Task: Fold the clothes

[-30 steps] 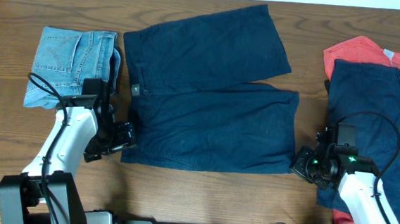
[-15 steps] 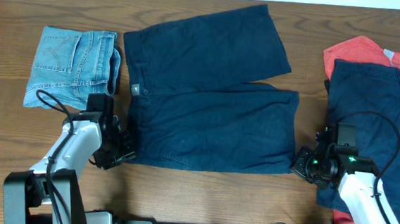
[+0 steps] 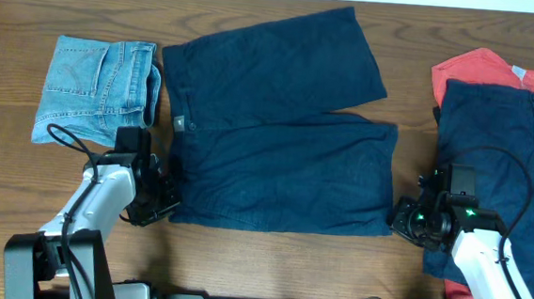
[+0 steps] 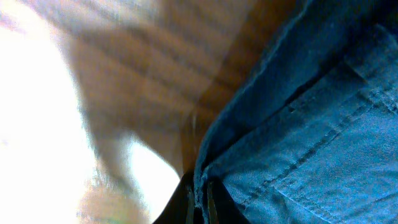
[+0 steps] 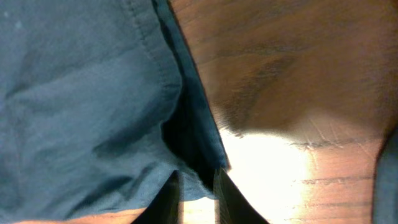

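Overhead, the dark navy shorts are seen spread flat on the wooden table, stretched between the two pairs of fingers. The waistband lies at the left gripper's end and the leg hems at the right gripper's end. One leg is angled away from both grippers toward the far edge of the table.

The left gripper is set at the near waistband corner. In the left wrist view its fingertips are closed together, and the folded edge of the shorts is pinched between them. Stitched seams of the cloth run up and away from the tips on one side, and bare wood is seen on the other. That view is blurred, so finer detail cannot be made out.

The right gripper is set at the near hem corner of the lower leg. In the right wrist view its fingers are held a little apart, with the hem corner lying between them. Whether the cloth is pressed by them cannot be told. Wrinkled navy cloth spreads off to one side of the tips and bare table to the other.

A folded light-blue denim garment lies beyond the left fingers, just beside the waistband. Behind the right fingers, a second navy garment is laid over a coral-red one.
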You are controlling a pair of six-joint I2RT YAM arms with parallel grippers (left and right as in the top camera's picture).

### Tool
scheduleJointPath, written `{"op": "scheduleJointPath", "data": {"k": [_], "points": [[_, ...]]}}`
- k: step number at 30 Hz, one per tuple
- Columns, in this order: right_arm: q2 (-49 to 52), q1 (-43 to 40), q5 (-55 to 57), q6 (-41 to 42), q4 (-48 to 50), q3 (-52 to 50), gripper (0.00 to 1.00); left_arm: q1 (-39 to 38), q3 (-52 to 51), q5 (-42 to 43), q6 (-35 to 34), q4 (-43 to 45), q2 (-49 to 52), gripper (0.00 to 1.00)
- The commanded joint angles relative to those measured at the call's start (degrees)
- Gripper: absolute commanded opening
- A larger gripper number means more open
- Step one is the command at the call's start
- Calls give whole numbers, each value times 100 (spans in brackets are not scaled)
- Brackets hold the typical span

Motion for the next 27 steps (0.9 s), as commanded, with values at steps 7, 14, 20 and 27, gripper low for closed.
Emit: {"op": "scheduleJointPath", "data": {"k": [7, 14, 20, 27], "points": [[-46, -20, -809, -1078, -811, 72, 65, 9, -24, -57, 28, -144, 140, 6], [-2, -22, -809, -520, -125, -234, 55, 9, -24, -52, 28, -144, 140, 6], [212, -17, -807, 199, 304, -442, 42, 9, -22, 225, 31, -142, 129, 6], [533, -20, -640, 881, 560, -634, 28, 9, -22, 286, 33, -188, -13, 6]]}}
